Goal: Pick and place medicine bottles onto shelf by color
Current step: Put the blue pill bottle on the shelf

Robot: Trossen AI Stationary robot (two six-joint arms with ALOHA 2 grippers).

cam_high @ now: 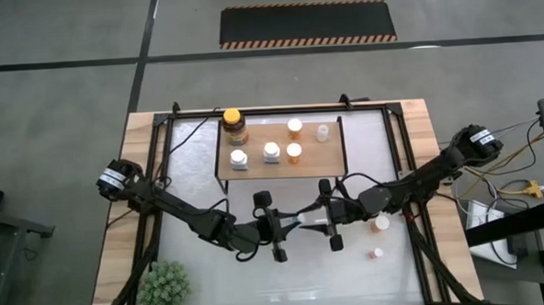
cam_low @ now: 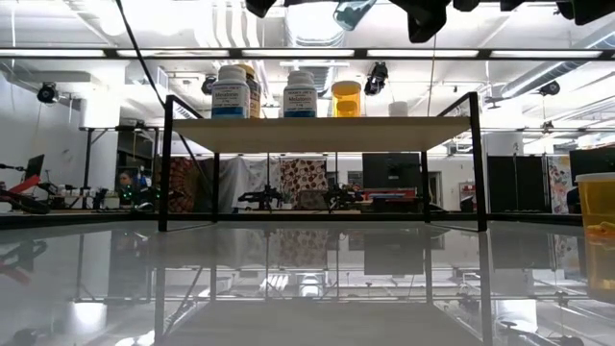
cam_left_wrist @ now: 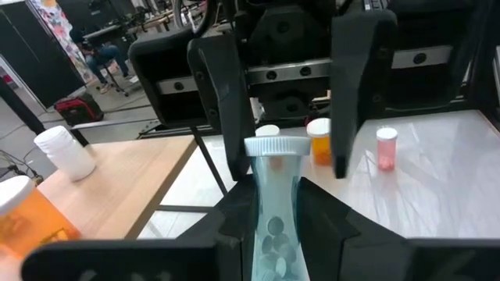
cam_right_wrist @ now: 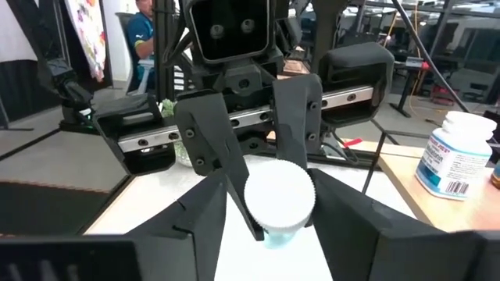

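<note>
My left gripper [cam_high: 294, 227] is shut on a pale blue see-through bottle [cam_high: 308, 226] with a white ribbed cap [cam_left_wrist: 275, 146], above the table's middle. My right gripper [cam_high: 321, 226] faces it, open. Its fingers [cam_left_wrist: 226, 101] stand on either side of the cap [cam_right_wrist: 280, 195], and I cannot tell whether they touch it. The shelf [cam_high: 332, 154] carries an amber jar [cam_high: 234, 127], two white bottles [cam_high: 239, 159], two orange ones [cam_high: 295, 127] and a tiny pale one [cam_high: 323, 133]. An orange pale-capped bottle [cam_high: 381, 223] and a tiny one [cam_high: 378, 254] stand on the table. My left gripper pinches the pale blue bottle by its body [cam_left_wrist: 273, 234] between the two fingers, coming level from the table's left. The bottle lies along the fingers, lifted clear of the table, roughly level, with its white cap pointing at the right gripper.
A green bushy plant [cam_high: 165, 286] sits at the table's near left corner. The shelf stands on thin black legs [cam_low: 163, 163] at the far middle, with bare board at its right end. Cables run along the table's edges. A person sits in the room beyond [cam_right_wrist: 144, 31].
</note>
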